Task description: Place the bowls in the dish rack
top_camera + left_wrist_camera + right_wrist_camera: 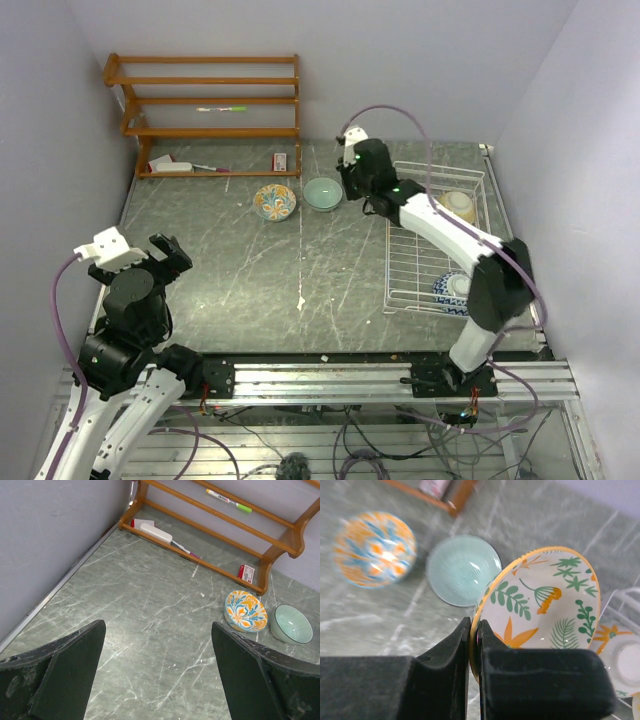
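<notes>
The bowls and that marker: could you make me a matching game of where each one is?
1 leaf-patterned bowl
2 pale teal bowl
3 blue-patterned bowl
4 green-capped marker

A on the wooden shelf
B in the dish rack
C on the table
D pinched by the right gripper

Pairs: 1-D, 2-C, 3-B, 4-A.

Right wrist view: orange-and-blue bowl (374, 550) smeared, pattern unreadable. Lower rim of the leaf-pattern bowl (545, 605) is buried between the right gripper (474, 626) pads. An upturned bowl (622, 662) is cut by the right edge.

From overhead, the right arm (450, 230) covers its own jaws and the leaf-pattern bowl. It also covers part of the blue-patterned bowl (445, 290) in the dish rack (410, 265).

Left wrist view: red-white box (246, 573) on the wooden shelf (299, 527), label too small. The left gripper (157, 630) fingers run off the bottom edge.
</notes>
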Action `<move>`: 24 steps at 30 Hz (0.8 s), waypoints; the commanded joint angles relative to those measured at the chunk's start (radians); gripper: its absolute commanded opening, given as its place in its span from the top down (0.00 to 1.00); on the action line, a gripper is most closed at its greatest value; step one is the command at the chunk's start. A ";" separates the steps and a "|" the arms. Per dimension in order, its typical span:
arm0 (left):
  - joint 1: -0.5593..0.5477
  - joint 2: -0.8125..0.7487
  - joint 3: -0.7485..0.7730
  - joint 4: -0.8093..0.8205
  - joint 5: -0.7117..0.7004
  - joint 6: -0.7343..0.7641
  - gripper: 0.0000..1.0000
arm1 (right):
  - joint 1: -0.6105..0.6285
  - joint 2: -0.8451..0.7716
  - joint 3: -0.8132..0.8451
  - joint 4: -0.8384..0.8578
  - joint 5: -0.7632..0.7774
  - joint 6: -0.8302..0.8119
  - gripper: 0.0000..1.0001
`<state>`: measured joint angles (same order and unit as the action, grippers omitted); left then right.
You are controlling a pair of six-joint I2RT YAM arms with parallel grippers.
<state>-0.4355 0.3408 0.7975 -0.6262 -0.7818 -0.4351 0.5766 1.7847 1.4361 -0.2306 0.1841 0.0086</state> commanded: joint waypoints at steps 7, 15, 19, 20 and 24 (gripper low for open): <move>0.007 -0.016 0.002 0.013 0.001 -0.008 0.02 | -0.118 -0.403 -0.180 0.108 -0.293 0.227 0.98; 0.007 -0.025 0.000 0.020 0.015 -0.006 0.02 | -0.482 -0.594 -0.409 0.218 -0.836 0.462 0.98; 0.007 -0.025 0.000 0.022 0.022 -0.007 0.02 | -0.546 -0.630 -0.531 0.323 -0.966 0.583 0.98; 0.007 -0.026 0.000 0.022 0.023 -0.006 0.02 | -0.563 -0.636 -0.564 0.367 -0.999 0.626 0.98; 0.007 -0.022 -0.001 0.028 0.031 0.001 0.02 | -0.648 -0.628 -0.722 0.596 -1.132 0.840 0.98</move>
<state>-0.4355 0.3260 0.7975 -0.6254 -0.7658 -0.4347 0.0002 1.1694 0.8200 0.0753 -0.7380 0.6064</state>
